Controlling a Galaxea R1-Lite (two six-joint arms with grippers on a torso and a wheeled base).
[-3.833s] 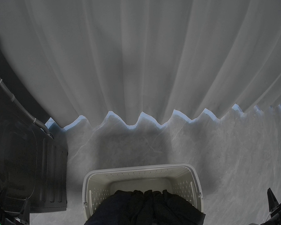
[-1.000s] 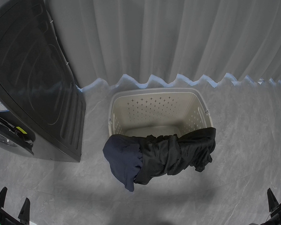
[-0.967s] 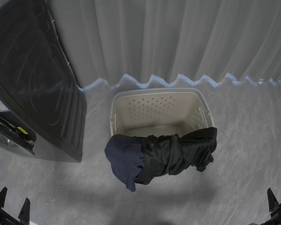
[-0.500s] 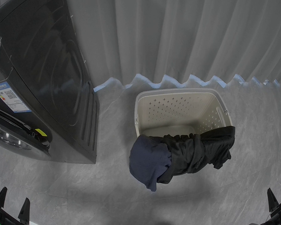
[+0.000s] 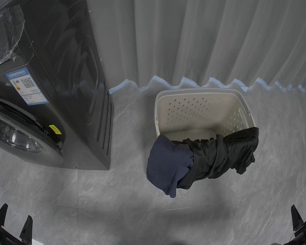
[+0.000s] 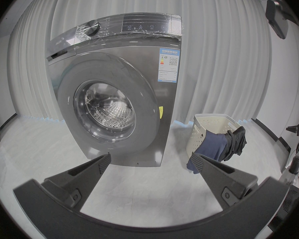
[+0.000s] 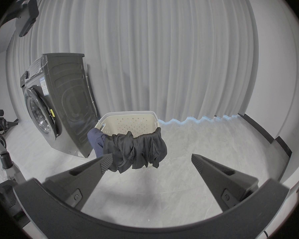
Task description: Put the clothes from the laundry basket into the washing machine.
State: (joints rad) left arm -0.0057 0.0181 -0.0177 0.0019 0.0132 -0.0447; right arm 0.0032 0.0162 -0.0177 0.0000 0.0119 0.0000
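- Progress, as I read it, stands at the very start: none of the clothes has reached the washing machine [image 5: 68,68], and neither gripper carries anything.
- You have two pieces to move. A navy garment [image 5: 168,164] and a black garment [image 5: 224,152] hang side by side over the near rim of the laundry basket [image 5: 200,93], with most of their cloth draped down its outer wall.
- Your left gripper [image 6: 150,156] sits low with its jaws spread wide and nothing between them, facing the machine's front.
- Your right gripper [image 7: 151,156] is just as wide and just as empty, facing the basket. Both are well apart from the clothes.
- The machine's round glass door [image 6: 104,109] looks ajar to me, so you will likely have to open it wider before anything can go in.
- What is left, then, is everything: open the door wider, take each garment off the rim, carry it across and push it inside.
- The floor [image 5: 125,194] is smooth grey marbled tile. The basket stands on it near the machine's side panel, with a strip of floor between them.
- A white pleated curtain [image 5: 193,34] closes the room behind both, its hem touching the tile, and a dark skirting [image 7: 259,128] runs along the wall on your right.
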